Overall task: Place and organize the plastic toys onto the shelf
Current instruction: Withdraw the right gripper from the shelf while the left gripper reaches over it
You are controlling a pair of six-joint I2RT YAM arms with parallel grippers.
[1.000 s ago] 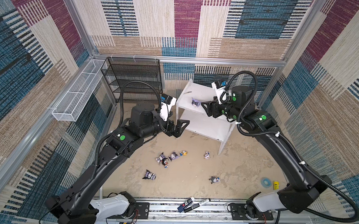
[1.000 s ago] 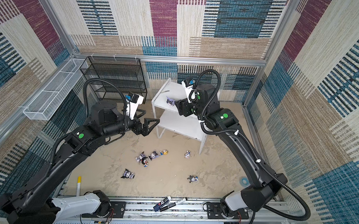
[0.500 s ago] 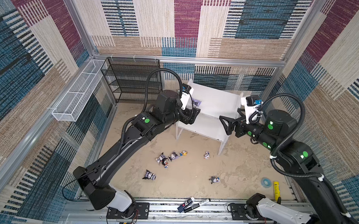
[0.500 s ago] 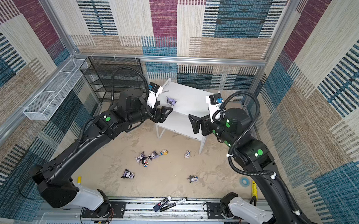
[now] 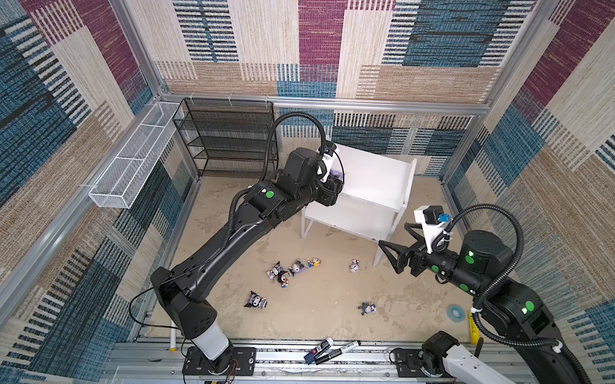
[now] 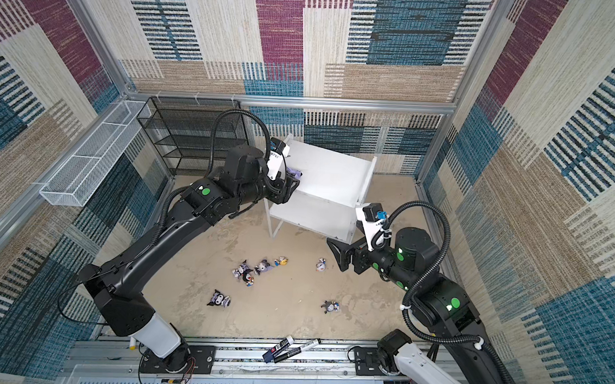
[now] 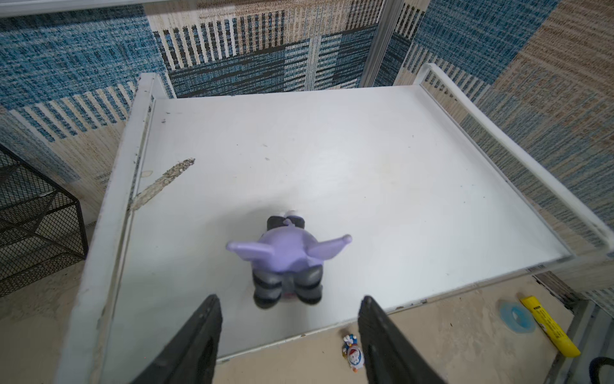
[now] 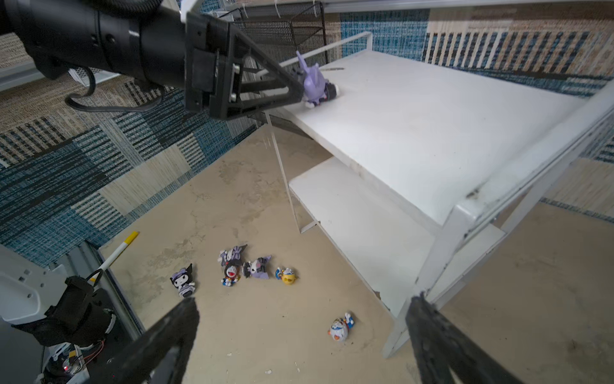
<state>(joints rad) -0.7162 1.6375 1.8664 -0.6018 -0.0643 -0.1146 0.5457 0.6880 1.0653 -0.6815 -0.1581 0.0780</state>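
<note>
In both top views the white two-tier board shelf [image 5: 374, 178] stands at twelve o'clock of the sandy floor. The left gripper [image 6: 292, 187] reaches over the top tier's near left corner. A lilac-hooded plastic figurine [image 6: 294, 171] peeps out just beyond it, and the jaws are hidden here. Seven more small plastic figurines lie on the floor at about six o'clock of the shelf, among them a huddle of three [image 5: 281, 272] and a black-hooded figurine [image 5: 256, 300] further out. The right gripper [image 5: 393, 234] hangs at four o'clock of the shelf, beside its front right leg, spread wide and empty. It is probably held there to stay clear of the other arm while facing the floor toys.

In the left wrist view the black fingers [image 7: 199, 339] stand apart on either side of the lilac-hooded plastic figurine. There is a gap on each side, so nothing is pinched. The toy rests on the top tier at the jaws' twelve o'clock, close to the front edge, and seems tipped over with its grey legs toward them. I judge this straddle suits closing on the body to stand it up or move it deeper; so near the edge, a nudge could drop it.

In the right wrist view the right gripper's fingers [image 8: 159, 339] frame the floor. A white-faced blue-hatted figurine [image 8: 340, 327] lies between them near the shelf leg, likely the next pick.
</note>
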